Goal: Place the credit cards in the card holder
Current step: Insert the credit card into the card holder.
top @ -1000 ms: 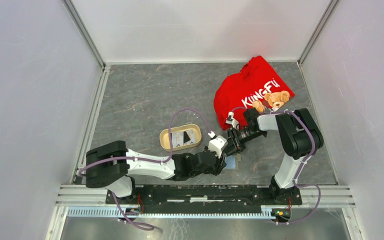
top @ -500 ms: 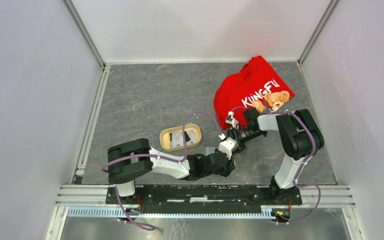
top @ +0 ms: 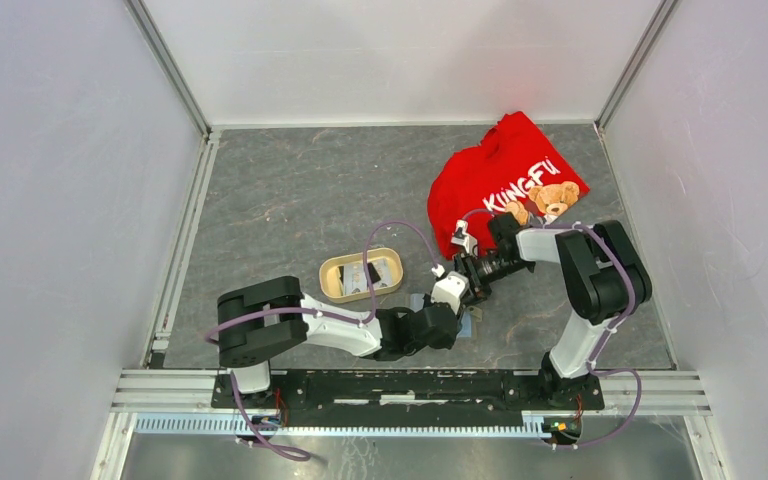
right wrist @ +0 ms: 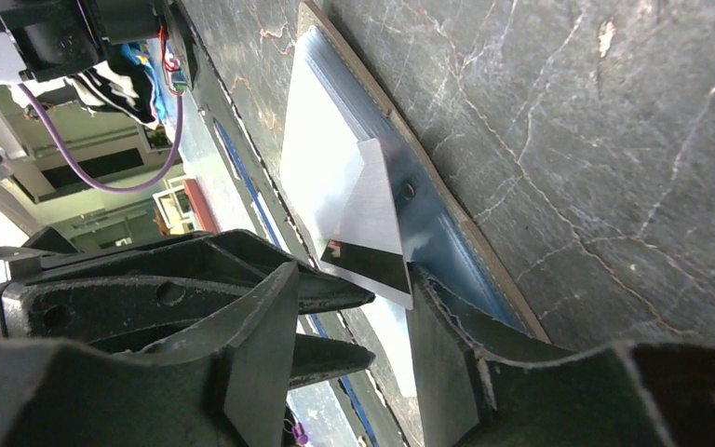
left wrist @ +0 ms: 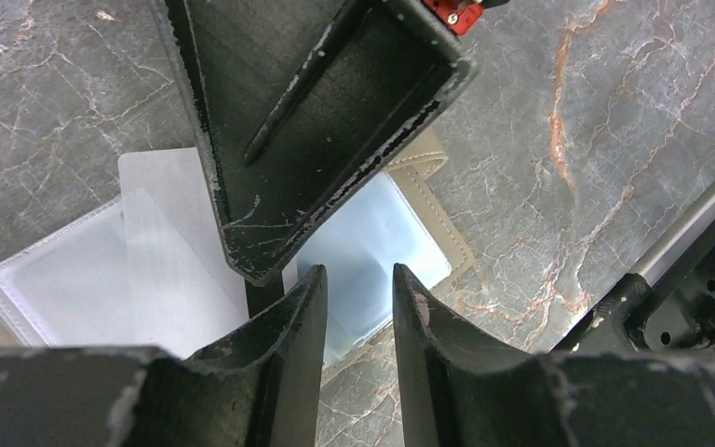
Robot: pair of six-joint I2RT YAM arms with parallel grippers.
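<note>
Card holder (left wrist: pixel 382 242) lies open on the counter (left wrist: pixel 568 140), pale pockets up, under both claws.

Right claw (right wrist: pixel 349 307): jaws apart. The dark near end of a pale credit card (right wrist: pixel 363 205) sits between them, its far end at a pocket. Loose, not gripped.

Left claw (left wrist: pixel 358 298): jaws slightly apart, empty, over the holder.

Judgement: keep the card low and push it along the pocket line while the left claw pins the holder against sliding.

Two arms: left arm (top: pixel 300 325) and right arm (top: pixel 590 285). One red shirt (top: pixel 480 185). One beige tray (top: pixel 328 280). One holder (left wrist: pixel 372 237). Three cards can be counted: one (right wrist: pixel 372 214) at the holder and two in the tray, dark (top: pixel 373 272) and pale (top: pixel 354 277).
</note>
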